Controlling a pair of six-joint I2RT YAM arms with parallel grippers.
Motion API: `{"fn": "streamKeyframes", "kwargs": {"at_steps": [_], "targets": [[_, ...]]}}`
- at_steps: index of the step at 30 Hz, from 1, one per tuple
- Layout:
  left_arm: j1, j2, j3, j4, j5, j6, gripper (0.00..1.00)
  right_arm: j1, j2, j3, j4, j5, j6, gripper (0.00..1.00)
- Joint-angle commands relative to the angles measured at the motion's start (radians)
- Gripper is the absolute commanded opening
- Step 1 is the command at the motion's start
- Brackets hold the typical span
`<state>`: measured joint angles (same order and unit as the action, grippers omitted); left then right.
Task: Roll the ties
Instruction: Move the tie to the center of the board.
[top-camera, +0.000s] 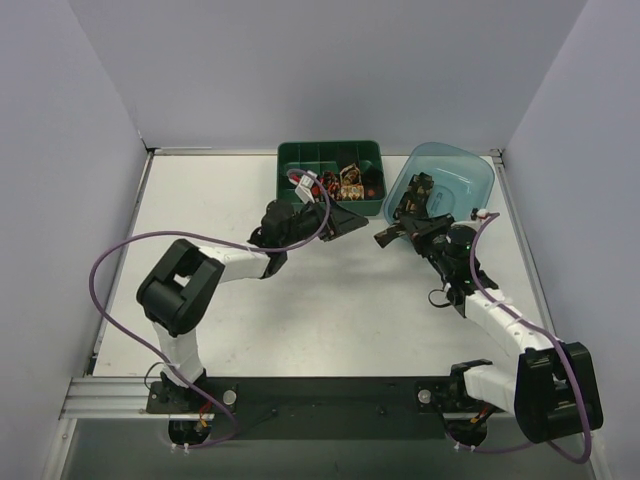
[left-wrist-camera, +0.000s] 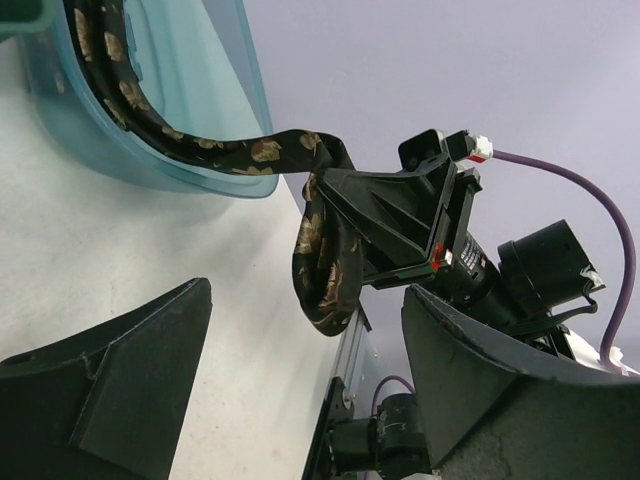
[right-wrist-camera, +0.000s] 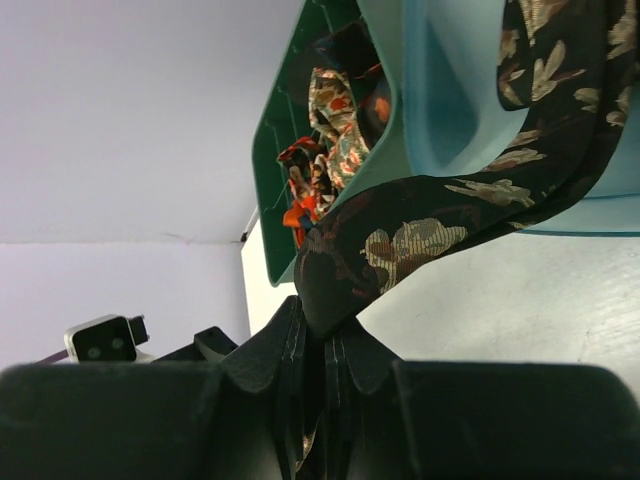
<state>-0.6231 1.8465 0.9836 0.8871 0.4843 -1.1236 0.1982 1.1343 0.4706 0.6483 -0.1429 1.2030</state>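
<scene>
A long black tie (right-wrist-camera: 420, 240) with gold motifs runs out of the teal tub (right-wrist-camera: 440, 100), over its rim, to my right gripper (right-wrist-camera: 322, 335), which is shut on its folded end. In the left wrist view the same tie (left-wrist-camera: 200, 150) drapes over the tub edge and hangs as a small loop (left-wrist-camera: 325, 280) from the right gripper (left-wrist-camera: 335, 225). My left gripper (left-wrist-camera: 305, 390) stands open just short of that loop, nothing between its fingers (left-wrist-camera: 110, 390). From above, the left gripper (top-camera: 352, 222) faces the right gripper (top-camera: 386, 237) across a small gap.
The dark green compartment tray (top-camera: 300, 157) stands at the back centre, with rolled ties (top-camera: 350, 185) in its compartments. The teal tub (top-camera: 470, 170) leans beside it on the right. Walls close in the table on three sides.
</scene>
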Motion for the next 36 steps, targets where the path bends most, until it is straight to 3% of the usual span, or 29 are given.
{"fn": "streamKeyframes", "kwargs": {"at_steps": [1,6,12,25,30,36], "targets": [[-0.036,0.031,0.082,0.041,0.020,-0.035,0.86,0.004,-0.047,0.010,-0.019,0.074,-0.008,0.00],[-0.052,0.066,0.138,-0.011,0.028,-0.033,0.84,0.006,-0.056,0.014,-0.030,0.077,-0.011,0.00],[-0.061,0.134,0.181,0.015,0.074,-0.085,0.72,0.006,-0.059,0.017,-0.041,0.072,-0.020,0.00],[-0.098,0.191,0.245,0.012,0.125,-0.099,0.69,0.001,-0.059,0.030,-0.055,0.074,-0.020,0.00],[-0.104,0.209,0.239,0.046,0.146,-0.123,0.62,0.001,-0.048,0.040,-0.067,0.063,-0.031,0.00],[-0.104,0.200,0.256,-0.020,0.171,-0.085,0.63,-0.005,-0.054,0.054,-0.093,0.066,-0.069,0.00]]}}
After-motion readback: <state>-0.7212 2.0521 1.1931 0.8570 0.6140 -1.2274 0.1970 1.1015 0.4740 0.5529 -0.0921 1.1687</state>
